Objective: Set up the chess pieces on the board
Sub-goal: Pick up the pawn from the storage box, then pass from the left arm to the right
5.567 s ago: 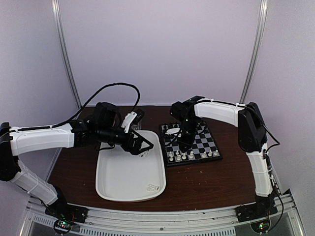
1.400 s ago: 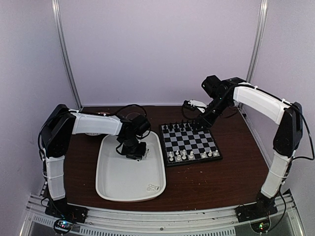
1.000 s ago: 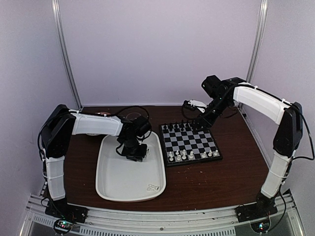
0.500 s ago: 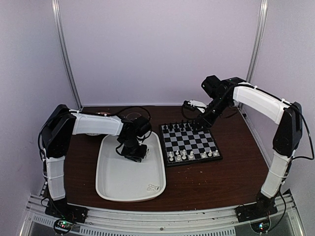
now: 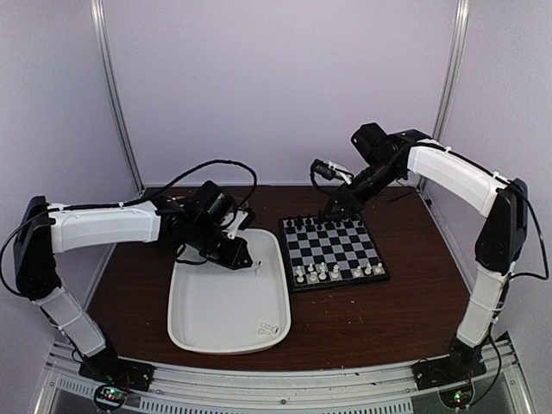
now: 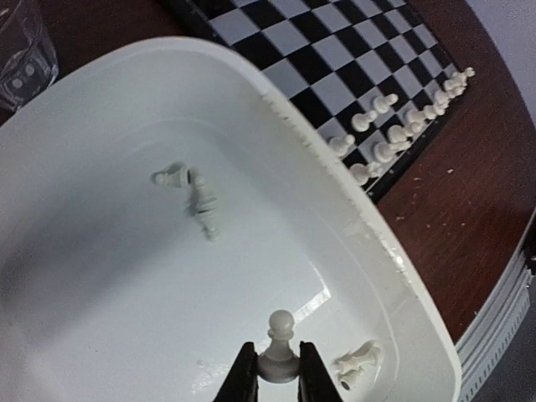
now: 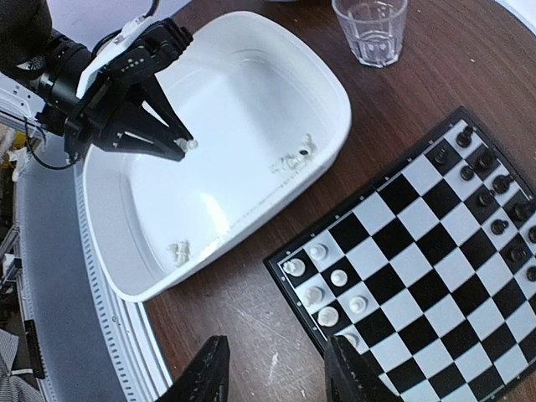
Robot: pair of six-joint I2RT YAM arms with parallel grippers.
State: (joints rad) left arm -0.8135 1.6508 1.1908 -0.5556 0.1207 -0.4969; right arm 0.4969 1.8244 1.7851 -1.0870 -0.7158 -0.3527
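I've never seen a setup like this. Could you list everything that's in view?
table: one, dark brown, under everything
tray: one, white, left of the board
board: one, black and pale checks, right of the tray
white chessmen: several, white, on the board's near rows
black chessmen: several, black, along the board's far edge
loose chessmen: a few, white, lying in the tray
glass: one, clear, on the table by the tray's far end
pawn: one, white, held over the tray
left gripper: black, shut on the pawn
right gripper: black, open, raised near the board
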